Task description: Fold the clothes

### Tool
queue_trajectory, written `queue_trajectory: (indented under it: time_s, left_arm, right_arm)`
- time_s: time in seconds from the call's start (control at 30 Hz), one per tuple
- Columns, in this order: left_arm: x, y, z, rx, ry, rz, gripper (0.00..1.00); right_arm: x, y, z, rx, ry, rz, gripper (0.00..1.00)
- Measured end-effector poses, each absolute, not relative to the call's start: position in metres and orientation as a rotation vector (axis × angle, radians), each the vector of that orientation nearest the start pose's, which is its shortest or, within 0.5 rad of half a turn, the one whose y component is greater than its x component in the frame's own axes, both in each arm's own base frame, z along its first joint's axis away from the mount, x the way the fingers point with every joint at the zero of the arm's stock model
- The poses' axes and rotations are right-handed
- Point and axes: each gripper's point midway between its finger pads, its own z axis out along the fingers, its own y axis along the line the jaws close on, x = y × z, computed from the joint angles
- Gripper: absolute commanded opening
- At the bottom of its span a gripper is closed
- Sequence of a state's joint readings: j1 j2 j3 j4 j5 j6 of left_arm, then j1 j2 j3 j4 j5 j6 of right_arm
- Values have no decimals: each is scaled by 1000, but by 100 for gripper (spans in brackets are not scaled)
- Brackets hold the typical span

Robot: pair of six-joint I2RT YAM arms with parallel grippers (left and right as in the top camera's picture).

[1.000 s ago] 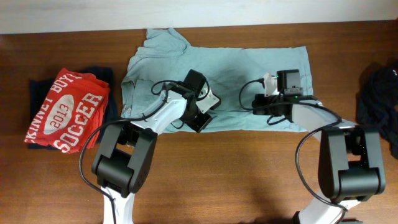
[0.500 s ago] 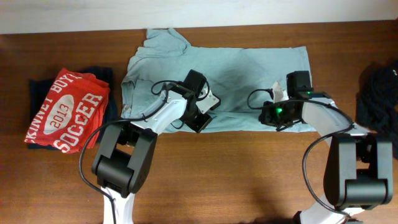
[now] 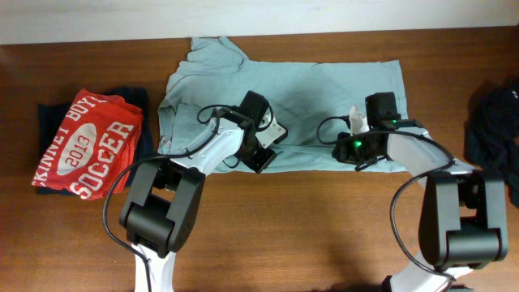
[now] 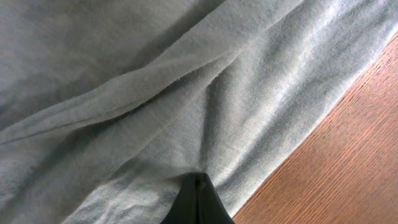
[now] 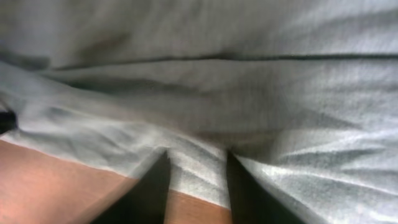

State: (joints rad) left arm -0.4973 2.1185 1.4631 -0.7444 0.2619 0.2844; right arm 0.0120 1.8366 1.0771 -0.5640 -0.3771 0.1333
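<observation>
A light blue-grey T-shirt [image 3: 324, 81] lies spread flat at the back of the wooden table [image 3: 324, 235]. My left gripper [image 3: 261, 158] is at the shirt's front hem, left of centre. In the left wrist view it [image 4: 198, 180] is shut, pinching the cloth [image 4: 155, 93] just inside the hem. My right gripper [image 3: 354, 154] is at the front hem further right. In the right wrist view its fingers [image 5: 196, 168] are apart, with the shirt's hem [image 5: 249, 93] lying between them over the table edge of the cloth.
A folded red shirt with white lettering [image 3: 85, 144] lies on a dark navy garment [image 3: 138, 101] at the left. A dark crumpled garment [image 3: 496, 130] sits at the right edge. Bare wood [image 4: 348, 155] runs along the shirt's front.
My right gripper has swung from pointing left over the shirt to the front hem. My left gripper has not moved.
</observation>
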Motion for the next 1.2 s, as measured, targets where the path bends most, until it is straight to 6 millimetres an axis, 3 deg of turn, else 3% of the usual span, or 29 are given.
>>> queue_trajectory:
  time_s: [0.1, 0.4, 0.73, 0.97, 1.2]
  left_arm:
    - [356, -244, 1, 1163, 2735, -416, 0]
    - [356, -244, 1, 1163, 2734, -416, 0]
    - [356, -244, 1, 1163, 2734, -416, 0]
    - [356, -244, 0, 1163, 2734, -416, 0]
    - [357, -244, 1, 1161, 2728, -415, 0]
  right_arm:
    - [367, 67, 13, 97, 2864, 567, 46]
    - [367, 67, 13, 98, 2865, 561, 29]
    - [394, 58, 18, 100, 2761, 477, 30]
    - [373, 68, 15, 127, 2841, 575, 30]
    - [357, 67, 17, 141, 2899, 565, 34]
